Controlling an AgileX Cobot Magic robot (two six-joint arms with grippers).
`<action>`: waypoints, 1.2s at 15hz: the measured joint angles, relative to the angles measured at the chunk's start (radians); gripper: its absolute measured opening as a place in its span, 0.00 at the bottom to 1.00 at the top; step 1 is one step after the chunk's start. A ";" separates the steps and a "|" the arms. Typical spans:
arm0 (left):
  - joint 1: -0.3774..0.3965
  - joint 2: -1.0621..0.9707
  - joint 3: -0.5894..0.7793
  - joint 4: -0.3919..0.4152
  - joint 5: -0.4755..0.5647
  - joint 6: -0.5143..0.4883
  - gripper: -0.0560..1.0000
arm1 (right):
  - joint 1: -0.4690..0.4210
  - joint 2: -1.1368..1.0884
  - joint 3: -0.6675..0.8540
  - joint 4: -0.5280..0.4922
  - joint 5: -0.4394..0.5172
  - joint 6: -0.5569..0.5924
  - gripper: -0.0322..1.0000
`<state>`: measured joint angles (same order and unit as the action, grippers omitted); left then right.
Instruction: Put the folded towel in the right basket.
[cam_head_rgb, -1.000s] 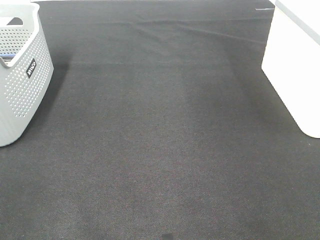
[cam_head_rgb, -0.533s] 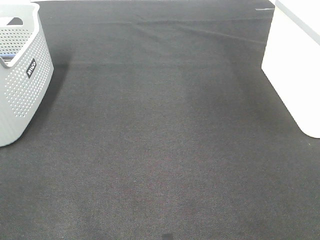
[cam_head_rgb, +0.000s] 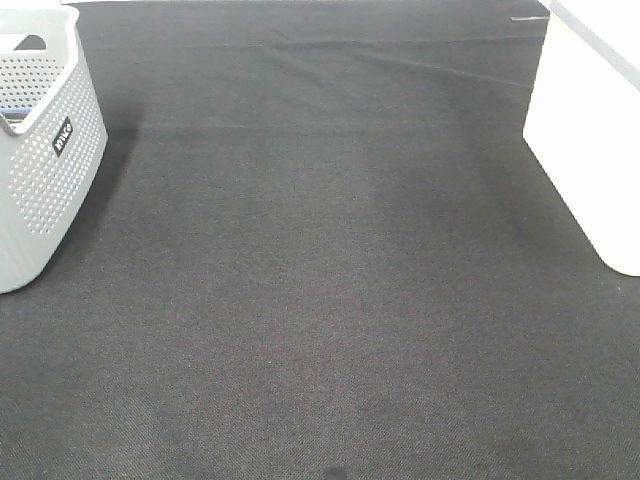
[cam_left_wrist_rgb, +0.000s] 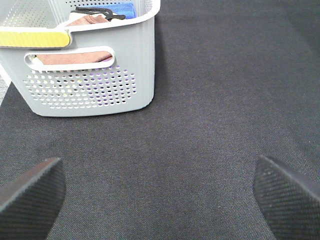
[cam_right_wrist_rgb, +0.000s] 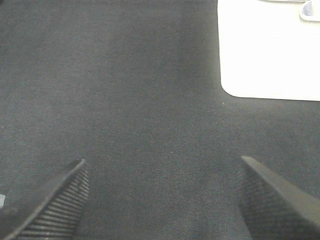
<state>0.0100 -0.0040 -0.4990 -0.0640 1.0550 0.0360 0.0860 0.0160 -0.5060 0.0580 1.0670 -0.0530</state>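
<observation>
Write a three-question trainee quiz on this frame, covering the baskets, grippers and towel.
1. True or false: the left gripper holds a towel.
2. Which basket shows cloth items inside? A) grey perforated basket B) white basket
3. Fill in: the right gripper is ____.

Key:
1. False; its fingers are spread over the bare black cloth.
2. A; a brown cloth and a blue item show in the left wrist view. The white basket's inside is not visible.
3. Open, empty.
</observation>
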 joint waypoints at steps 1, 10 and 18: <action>0.000 0.000 0.000 0.000 0.000 0.000 0.97 | 0.000 0.000 0.000 0.000 0.000 0.000 0.77; 0.000 0.000 0.000 0.000 0.000 0.000 0.97 | -0.038 -0.017 0.000 0.017 0.000 0.000 0.77; 0.000 0.000 0.000 0.000 0.000 0.000 0.97 | -0.038 -0.023 0.000 0.021 0.000 0.000 0.77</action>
<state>0.0100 -0.0040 -0.4990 -0.0640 1.0550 0.0360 0.0480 -0.0070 -0.5060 0.0790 1.0670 -0.0530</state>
